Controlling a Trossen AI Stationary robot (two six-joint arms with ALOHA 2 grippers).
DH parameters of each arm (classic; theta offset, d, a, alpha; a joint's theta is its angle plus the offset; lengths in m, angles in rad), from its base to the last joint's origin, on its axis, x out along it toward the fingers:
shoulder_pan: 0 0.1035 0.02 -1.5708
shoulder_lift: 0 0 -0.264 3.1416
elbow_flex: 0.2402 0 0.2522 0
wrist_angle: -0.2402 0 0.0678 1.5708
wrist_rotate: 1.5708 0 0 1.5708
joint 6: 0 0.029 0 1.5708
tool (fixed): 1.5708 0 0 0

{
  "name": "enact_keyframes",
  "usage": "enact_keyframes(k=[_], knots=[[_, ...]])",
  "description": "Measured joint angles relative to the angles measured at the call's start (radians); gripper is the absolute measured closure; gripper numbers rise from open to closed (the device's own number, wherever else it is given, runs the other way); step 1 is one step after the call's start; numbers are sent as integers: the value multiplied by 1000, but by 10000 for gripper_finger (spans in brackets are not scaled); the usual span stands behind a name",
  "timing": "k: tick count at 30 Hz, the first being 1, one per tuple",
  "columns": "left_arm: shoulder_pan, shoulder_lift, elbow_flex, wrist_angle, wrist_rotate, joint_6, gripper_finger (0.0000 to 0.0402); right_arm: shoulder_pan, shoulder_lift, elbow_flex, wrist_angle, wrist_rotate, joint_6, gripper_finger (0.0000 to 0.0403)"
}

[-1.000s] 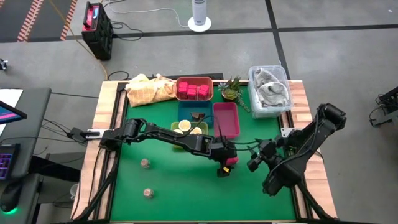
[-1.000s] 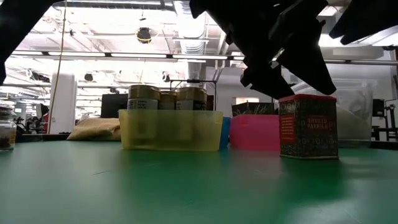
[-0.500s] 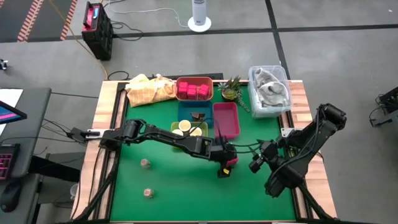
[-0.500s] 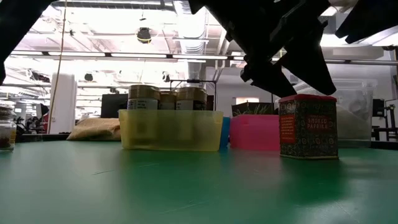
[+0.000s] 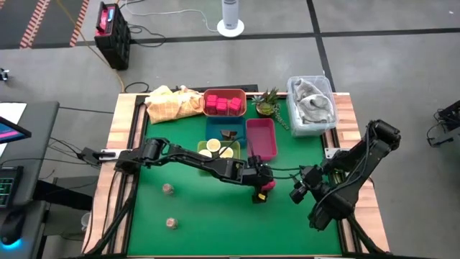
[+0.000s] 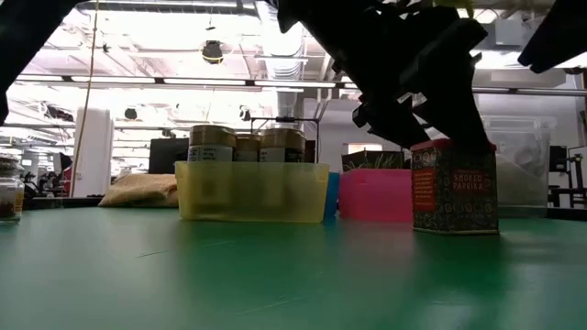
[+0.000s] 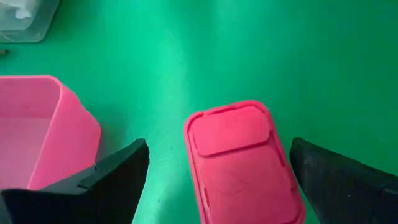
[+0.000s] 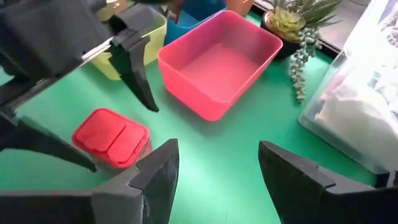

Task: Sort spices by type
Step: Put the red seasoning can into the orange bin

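A pink-lidded spice tin (image 7: 239,163) stands upright on the green mat, labelled on its side in the low view (image 6: 454,186). My left gripper (image 7: 219,146) hangs open right above it (image 5: 260,183), one finger on either side of the lid with mat showing between them. My right gripper (image 8: 217,186) is open a little to the tin's right (image 5: 297,192). More pink packets sit in the red tray (image 5: 224,103), cream-topped jars in the yellow tray (image 5: 216,149), a dark brown piece in the blue tray (image 5: 228,134). Two tiny brownish jars (image 5: 167,189) (image 5: 171,224) stand on the mat at left.
An empty pink tray (image 5: 261,138) stands just beyond the tin. A potted plant (image 5: 267,103), a clear bin of cloth (image 5: 311,104) and a yellow cloth (image 5: 172,103) line the far edge. Open green mat lies toward the near edge.
My left gripper has shifted a little over the pink tin, its fingers now level with the tin's top. My right gripper has drawn back slightly toward the table's right and near side. The tin has stayed in place.
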Motion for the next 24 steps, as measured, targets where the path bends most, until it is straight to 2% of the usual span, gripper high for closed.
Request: enact_keyframes(k=[10,14,21,24], knots=[[24,47,0,-5,65,10,39,7,2,0,29,-47,-3,153],[24,47,0,-11,64,39,82,11,2,0,49,-56,-3,153],[25,37,11,-17,69,98,201,13,3,0,169,-92,-146,154],[35,36,11,-25,115,104,203,11,3,0,180,-93,-206,154]])
